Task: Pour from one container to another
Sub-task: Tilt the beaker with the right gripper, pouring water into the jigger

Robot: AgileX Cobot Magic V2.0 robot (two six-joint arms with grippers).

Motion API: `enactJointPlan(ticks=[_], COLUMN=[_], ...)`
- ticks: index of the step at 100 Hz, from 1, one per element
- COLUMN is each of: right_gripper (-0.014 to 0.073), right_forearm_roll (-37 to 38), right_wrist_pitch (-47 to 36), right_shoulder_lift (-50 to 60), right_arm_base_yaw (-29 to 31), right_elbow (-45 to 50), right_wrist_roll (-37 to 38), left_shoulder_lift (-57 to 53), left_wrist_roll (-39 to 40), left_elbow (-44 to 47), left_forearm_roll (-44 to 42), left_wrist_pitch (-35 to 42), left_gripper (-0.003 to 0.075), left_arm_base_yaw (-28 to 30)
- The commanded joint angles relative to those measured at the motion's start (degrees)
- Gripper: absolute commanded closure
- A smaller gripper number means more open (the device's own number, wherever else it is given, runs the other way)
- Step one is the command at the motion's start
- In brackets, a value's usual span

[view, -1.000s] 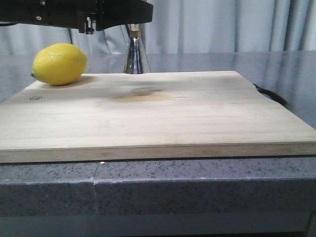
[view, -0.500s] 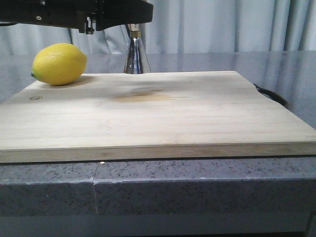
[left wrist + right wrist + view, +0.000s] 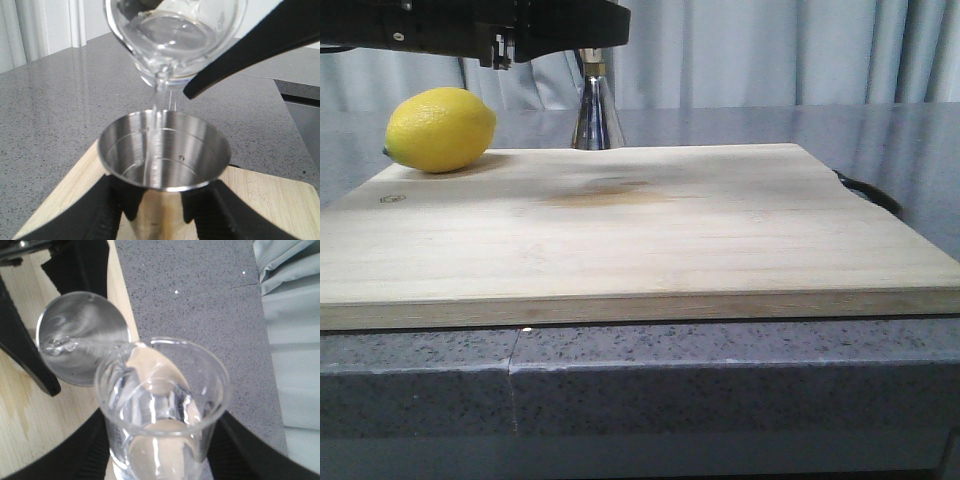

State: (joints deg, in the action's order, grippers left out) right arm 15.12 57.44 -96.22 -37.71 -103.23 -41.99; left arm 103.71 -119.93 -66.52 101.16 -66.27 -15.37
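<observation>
Right tool grips the glass beaker, tilted over the steel jigger; a thin clear stream runs into the cup. Left tool clamps the jigger upright at the cutting board's far edge (lemon nearby).

My right hand grips the small clear glass beaker, tilted so a thin clear stream runs into the shiny steel jigger on the pale wooden board.
</observation>
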Motion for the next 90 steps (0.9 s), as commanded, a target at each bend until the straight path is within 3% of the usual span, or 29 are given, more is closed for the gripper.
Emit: enactJointPlan(ticks=[1,90], right_gripper=[0.0312,0.0312], right_forearm_roll=[1.8,5.1], right_wrist_pitch=[-2.8,-5.2], right_shoulder_lift=[2.5,2.5], right_arm_base_yaw=[0.0,0.0], right_elbow=[-1.9,-1.9], right_wrist_roll=[-2.2,-10.0], left_shoulder_lift=[-2.3,-2.3], left_wrist_roll=[0.3,0.3], left_elbow=[-1.8,-1.8], left_forearm_roll=[5.6,5.6], left_wrist_pitch=[-5.1,-5.1], left_gripper=[0.0446,0.0446], left_arm_base_yaw=[-0.4,-0.4])
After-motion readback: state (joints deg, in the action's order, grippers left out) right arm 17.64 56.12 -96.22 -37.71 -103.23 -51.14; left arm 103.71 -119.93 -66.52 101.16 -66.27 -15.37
